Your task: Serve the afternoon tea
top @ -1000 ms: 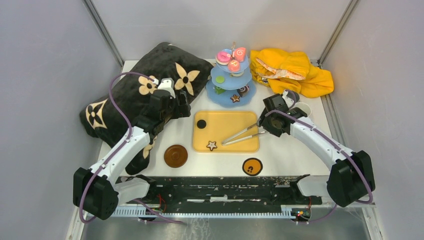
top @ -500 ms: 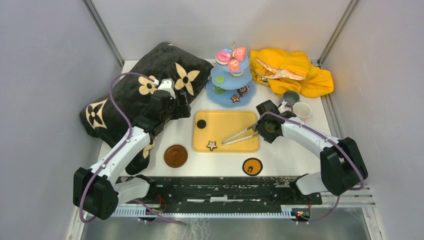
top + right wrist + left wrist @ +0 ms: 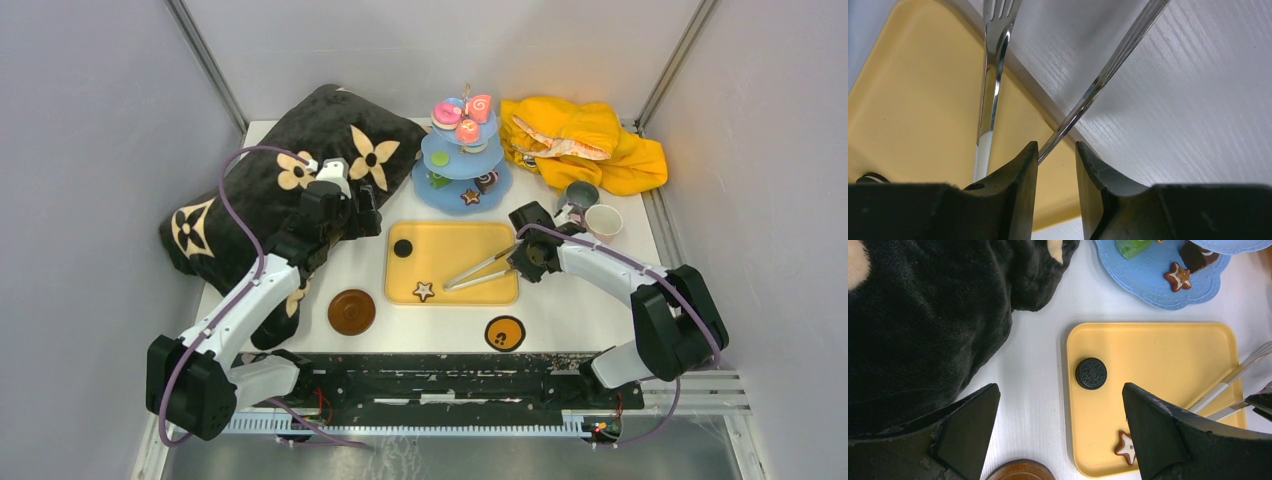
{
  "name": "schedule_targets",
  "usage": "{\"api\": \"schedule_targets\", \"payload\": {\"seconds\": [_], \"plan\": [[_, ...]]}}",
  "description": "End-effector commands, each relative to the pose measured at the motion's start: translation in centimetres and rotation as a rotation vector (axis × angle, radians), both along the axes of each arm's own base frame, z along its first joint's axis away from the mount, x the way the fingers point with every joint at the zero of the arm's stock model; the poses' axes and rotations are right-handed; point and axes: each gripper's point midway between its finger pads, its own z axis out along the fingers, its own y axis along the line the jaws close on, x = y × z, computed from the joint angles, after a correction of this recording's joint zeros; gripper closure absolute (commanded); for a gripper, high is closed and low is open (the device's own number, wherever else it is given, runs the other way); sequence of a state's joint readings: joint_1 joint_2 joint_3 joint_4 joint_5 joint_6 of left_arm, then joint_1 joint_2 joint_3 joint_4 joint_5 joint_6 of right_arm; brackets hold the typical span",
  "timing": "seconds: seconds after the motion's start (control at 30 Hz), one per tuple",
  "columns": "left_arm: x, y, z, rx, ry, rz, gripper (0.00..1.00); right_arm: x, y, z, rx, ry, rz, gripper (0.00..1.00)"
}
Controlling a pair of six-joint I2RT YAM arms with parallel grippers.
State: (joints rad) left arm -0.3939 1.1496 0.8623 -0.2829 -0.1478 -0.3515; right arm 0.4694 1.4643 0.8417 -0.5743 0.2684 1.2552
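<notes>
Top external view: the scalloped light-blue stand (image 3: 445,197) sits at the back of the white counter (image 3: 570,300), with glossy pink rolls (image 3: 479,106) on its top tier. In front lies a flat yellow tray (image 3: 465,245) with rounded corners. It carries an embossed dark round biscuit (image 3: 403,248), a star biscuit (image 3: 424,291) and slim metal tongs (image 3: 480,270). Two round coasters (image 3: 352,311) lie near the counter's front edge. A grey mug (image 3: 580,194) and white cup (image 3: 604,220) stand right of the tray, beside crumpled yellow cloth (image 3: 590,145). The left end effector (image 3: 368,215) hangs wide open beside a plush black cushion (image 3: 260,190), holding nothing. The right end effector (image 3: 518,257) is at the tongs' forked end. In the right wrist view its black fingers (image 3: 1013,190) stand narrowly apart, and one shiny tong arm lies between them against one finger. I cannot tell whether they pinch it.
</notes>
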Motion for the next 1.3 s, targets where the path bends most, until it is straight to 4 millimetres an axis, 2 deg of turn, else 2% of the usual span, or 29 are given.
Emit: {"api": "schedule_targets", "payload": {"seconds": [0.0,0.17,0.4,0.57,0.73,0.83,1.03,1.27], "plan": [[0.5,0.0,1.7,-0.042,-0.057,0.017,0.00,0.5,-0.5,0.1,-0.026,-0.029,-0.034,0.64],[0.5,-0.1,1.8,-0.041,-0.059,0.012,0.00,0.4,-0.7,0.0,-0.033,-0.025,-0.034,0.76],[0.6,-0.2,1.7,-0.041,-0.057,0.008,0.00,0.5,-1.7,1.6,-0.091,-0.055,-0.006,0.99],[0.7,-0.2,1.7,-0.042,-0.056,0.009,0.00,-0.2,-1.9,2.6,-0.137,-0.040,0.138,0.99],[0.7,-0.2,1.6,-0.037,-0.052,0.012,0.00,-0.7,-2.4,4.4,-0.263,0.001,0.475,0.99],[0.9,-0.4,1.4,-0.047,-0.047,0.007,0.00,-1.0,-3.1,5.4,-0.335,0.048,0.620,0.99],[1.1,-0.8,1.5,-0.061,-0.045,0.000,0.00,-0.8,-3.9,6.0,-0.421,0.111,0.764,0.99],[1.0,-0.6,1.7,-0.050,-0.049,0.003,0.01,0.9,-5.1,6.1,-0.549,0.178,0.857,0.99]]}}
